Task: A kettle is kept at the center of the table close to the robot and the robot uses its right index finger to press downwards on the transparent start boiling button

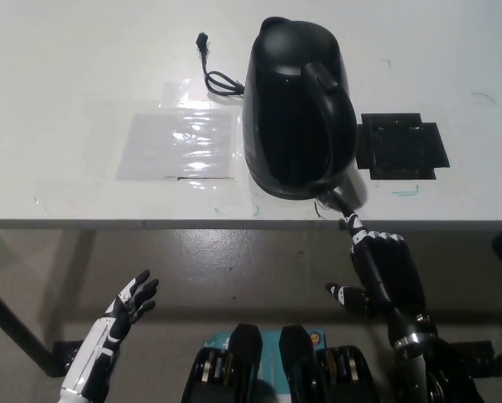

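Note:
A black kettle [297, 109] stands on the white table [83, 75] near its front edge, handle toward me. At the foot of the handle sits the transparent button [350, 190]. My black right hand [377, 264] is raised in front of the table edge with one finger stretched out, its tip touching the button's left side near the handle base. The other fingers are curled. My white left hand [127, 311] rests low at the lower left, open, in front of the table and holding nothing.
The kettle's black cord and plug [213, 71] lie behind it to the left. A clear plastic sheet [180, 143] is taped left of the kettle. A black square pad [400, 145] lies to its right.

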`<state>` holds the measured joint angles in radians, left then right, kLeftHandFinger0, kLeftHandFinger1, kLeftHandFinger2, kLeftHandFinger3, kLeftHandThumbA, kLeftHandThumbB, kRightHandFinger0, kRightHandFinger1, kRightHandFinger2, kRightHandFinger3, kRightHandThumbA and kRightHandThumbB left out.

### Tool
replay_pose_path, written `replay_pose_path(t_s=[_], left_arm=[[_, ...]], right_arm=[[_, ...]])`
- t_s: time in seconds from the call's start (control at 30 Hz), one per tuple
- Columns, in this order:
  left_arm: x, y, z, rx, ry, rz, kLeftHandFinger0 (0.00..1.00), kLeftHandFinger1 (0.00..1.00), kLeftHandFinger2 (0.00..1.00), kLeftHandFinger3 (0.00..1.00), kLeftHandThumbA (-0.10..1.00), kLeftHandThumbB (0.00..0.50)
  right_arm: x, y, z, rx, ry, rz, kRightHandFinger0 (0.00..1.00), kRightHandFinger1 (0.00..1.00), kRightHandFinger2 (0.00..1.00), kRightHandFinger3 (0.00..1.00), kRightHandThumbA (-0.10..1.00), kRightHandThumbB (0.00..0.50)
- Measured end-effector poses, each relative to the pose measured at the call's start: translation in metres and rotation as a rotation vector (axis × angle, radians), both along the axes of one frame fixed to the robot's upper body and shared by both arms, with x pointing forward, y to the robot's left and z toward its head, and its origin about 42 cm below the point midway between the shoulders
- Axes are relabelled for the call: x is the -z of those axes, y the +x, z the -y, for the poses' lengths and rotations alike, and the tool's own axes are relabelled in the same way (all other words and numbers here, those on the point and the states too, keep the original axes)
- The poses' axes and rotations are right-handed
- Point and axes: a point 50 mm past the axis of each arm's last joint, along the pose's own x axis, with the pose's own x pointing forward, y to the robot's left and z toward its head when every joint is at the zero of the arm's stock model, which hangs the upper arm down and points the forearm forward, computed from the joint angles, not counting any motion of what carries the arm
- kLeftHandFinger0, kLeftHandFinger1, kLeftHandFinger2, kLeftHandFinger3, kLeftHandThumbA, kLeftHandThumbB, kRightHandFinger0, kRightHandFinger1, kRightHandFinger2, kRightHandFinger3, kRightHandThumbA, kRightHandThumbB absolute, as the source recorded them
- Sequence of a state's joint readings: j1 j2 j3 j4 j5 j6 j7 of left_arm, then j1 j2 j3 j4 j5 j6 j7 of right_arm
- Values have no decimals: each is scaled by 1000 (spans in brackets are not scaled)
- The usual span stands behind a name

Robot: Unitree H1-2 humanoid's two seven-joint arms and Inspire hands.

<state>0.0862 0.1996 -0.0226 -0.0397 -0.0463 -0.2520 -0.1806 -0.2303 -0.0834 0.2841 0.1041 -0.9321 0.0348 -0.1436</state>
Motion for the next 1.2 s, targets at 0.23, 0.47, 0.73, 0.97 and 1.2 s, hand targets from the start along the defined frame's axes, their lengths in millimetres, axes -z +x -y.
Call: replay_pose_path(t_s=[0.23,0.47,0.73,0.97,1.2], left_arm=[[0,0,0,0,0,0,1000,1000,1000,1000,1000,415],[0,0,0,0,0,1,1000,1000,1000,1000,1000,403],[0,0,0,0,-1,1,1000,1000,1000,1000,1000,398],[0,0,0,0,0,2,1000,1000,1000,1000,1000,389],[-1,0,0,0,0,3,1000,1000,1000,1000,1000,380]], right_arm=[[4,9,0,8,-21,-23,0,0,0,1000,1000,225],[1,13,-2,9,-25,-18,0,0,0,1000,1000,217],[0,17,-3,14,-33,-22,0,0,0,1000,1000,247],[-1,23,-4,15,-48,-29,0,0,6,1000,1000,242],[6,24,-4,10,-73,-52,0,0,12,1000,1000,227]])
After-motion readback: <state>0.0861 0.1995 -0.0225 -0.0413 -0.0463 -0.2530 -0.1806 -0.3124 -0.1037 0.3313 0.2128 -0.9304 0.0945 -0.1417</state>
